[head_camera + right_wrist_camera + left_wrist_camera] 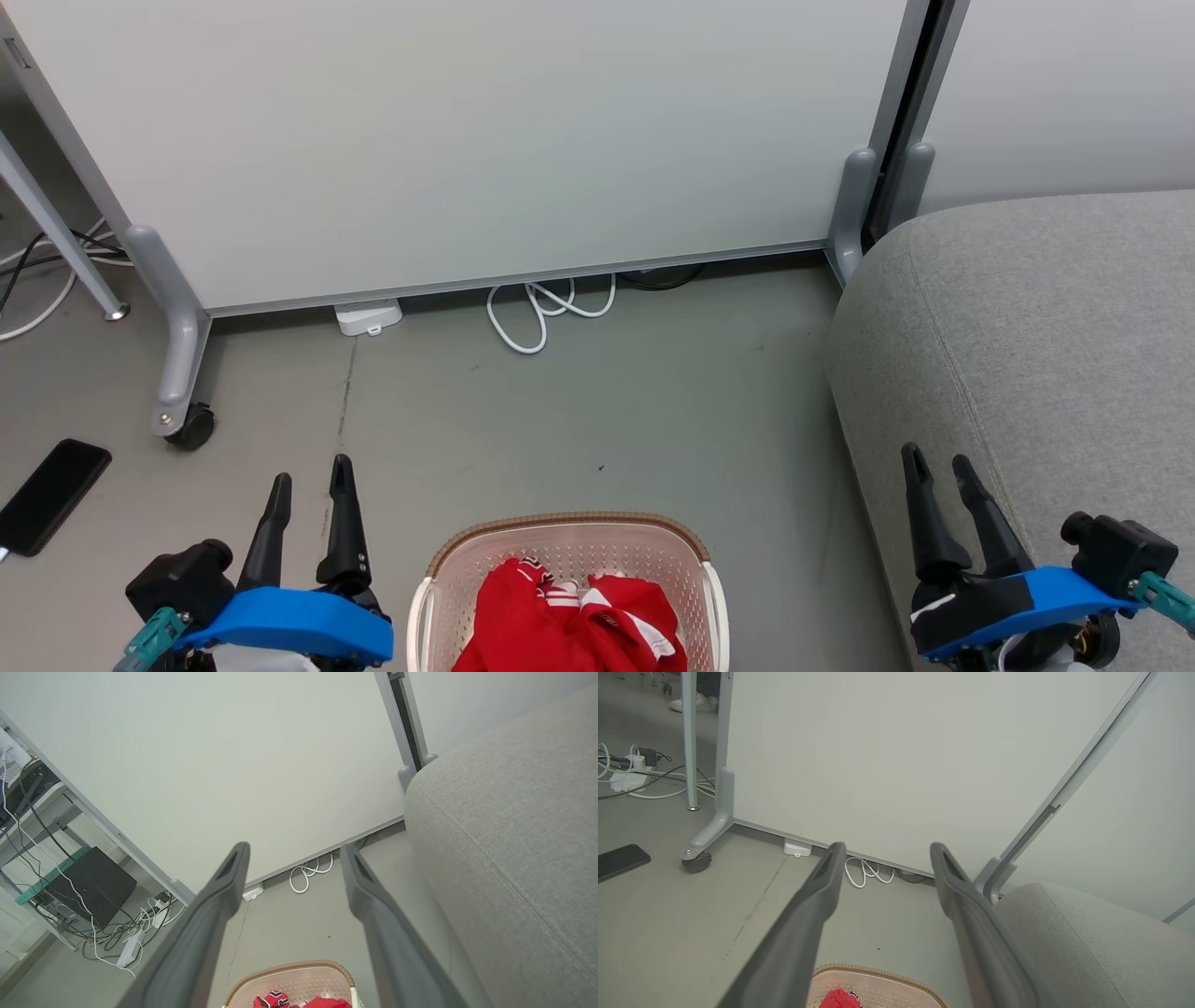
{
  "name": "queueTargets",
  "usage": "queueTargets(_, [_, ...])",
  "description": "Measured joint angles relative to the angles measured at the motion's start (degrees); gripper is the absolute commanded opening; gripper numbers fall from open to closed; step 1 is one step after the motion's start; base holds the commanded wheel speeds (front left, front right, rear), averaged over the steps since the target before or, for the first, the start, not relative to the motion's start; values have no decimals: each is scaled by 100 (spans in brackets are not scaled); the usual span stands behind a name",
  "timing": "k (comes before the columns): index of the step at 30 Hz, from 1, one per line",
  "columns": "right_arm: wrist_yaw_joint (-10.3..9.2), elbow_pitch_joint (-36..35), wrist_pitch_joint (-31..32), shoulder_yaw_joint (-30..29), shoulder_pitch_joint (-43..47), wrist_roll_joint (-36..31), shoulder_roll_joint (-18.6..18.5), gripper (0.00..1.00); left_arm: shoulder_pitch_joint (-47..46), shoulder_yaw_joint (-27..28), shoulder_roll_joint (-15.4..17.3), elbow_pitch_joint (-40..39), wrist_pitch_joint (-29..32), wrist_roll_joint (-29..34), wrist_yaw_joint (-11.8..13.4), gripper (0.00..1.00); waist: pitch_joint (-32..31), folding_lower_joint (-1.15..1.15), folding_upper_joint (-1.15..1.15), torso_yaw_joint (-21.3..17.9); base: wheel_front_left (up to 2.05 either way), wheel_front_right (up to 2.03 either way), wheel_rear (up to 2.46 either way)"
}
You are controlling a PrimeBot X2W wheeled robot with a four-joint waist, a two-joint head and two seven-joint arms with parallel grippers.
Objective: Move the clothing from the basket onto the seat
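Both jaws gape empty; red clothing point(560, 627) lies heaped in the basket point(653, 558).

A: Lighting bright, even, diffuse; no glare on the white panel point(485, 140). Shadows?
B: Faint, soft-edged: under the panel's lower edge, and on the floor point(607, 411) beside the seat point(1046, 355). Head view sharp. Wrist views: near fingers point(798, 933) slightly blurred, straight frame lines lean toward the edges.
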Motion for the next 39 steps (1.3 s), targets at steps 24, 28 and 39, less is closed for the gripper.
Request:
queueTargets(24, [2,94,-322,113,-34,-1293,-10,100,1,-144,19,118,-313,1016,-10,100,-28,0,0,-27,0,0,0])
queueTargets(28, [2,104,-376,122,-36,-1488,-13,100,1,-138,5,143,-366,1180,-36,100,-35,0,0,-34,0,0,0])
queueTargets(39, [2,75,-508,168,-40,-1928,-20,100,1,-116,-52,194,-497,1577,-110,100,-50,0,0,-51,0,0,0])
